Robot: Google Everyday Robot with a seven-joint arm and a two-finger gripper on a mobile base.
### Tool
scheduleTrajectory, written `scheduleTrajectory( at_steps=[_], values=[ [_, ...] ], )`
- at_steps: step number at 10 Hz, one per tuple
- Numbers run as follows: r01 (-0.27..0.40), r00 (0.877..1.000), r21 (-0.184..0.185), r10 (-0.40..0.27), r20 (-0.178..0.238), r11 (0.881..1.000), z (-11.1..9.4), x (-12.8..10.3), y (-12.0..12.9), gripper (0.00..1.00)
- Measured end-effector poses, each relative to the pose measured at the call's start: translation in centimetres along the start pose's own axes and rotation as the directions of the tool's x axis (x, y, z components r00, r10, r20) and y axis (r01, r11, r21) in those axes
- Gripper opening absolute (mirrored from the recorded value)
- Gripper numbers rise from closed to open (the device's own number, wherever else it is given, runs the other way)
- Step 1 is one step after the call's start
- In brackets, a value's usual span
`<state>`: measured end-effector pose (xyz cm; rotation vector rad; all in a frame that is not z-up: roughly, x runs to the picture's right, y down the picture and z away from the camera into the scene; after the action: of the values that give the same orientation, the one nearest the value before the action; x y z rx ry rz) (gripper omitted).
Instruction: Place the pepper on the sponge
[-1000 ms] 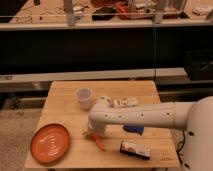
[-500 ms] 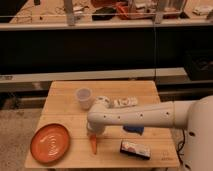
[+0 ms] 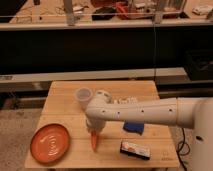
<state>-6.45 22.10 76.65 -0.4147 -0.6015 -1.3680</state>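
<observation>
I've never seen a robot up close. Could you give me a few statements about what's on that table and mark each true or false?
1. The pepper lies on the sponge. False: it is at the gripper, left of the sponge.
2. The gripper is shut on the pepper. True.
3. The orange plate sits near the left edge of the table. True.
4. The black box lies on the orange plate. False: it lies on the table, in front of the sponge.

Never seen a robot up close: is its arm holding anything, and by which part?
Yes: the gripper, low over the table beside the orange plate, is shut on the pepper, gripping its upper end; the rest points down.
</observation>
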Motion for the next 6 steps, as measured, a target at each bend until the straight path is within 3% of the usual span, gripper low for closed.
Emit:
scheduleTrajectory(
  at_steps=[3, 6],
  values=[
    [-0.015, 1.0, -0.008, 0.015, -0.007, 1.0, -1.2, -0.2, 0.9, 0.01],
    [-0.025, 0.999, -0.01, 0.025, -0.022, 1.0, -4.2, 1.3, 1.4, 0.01]
  ],
)
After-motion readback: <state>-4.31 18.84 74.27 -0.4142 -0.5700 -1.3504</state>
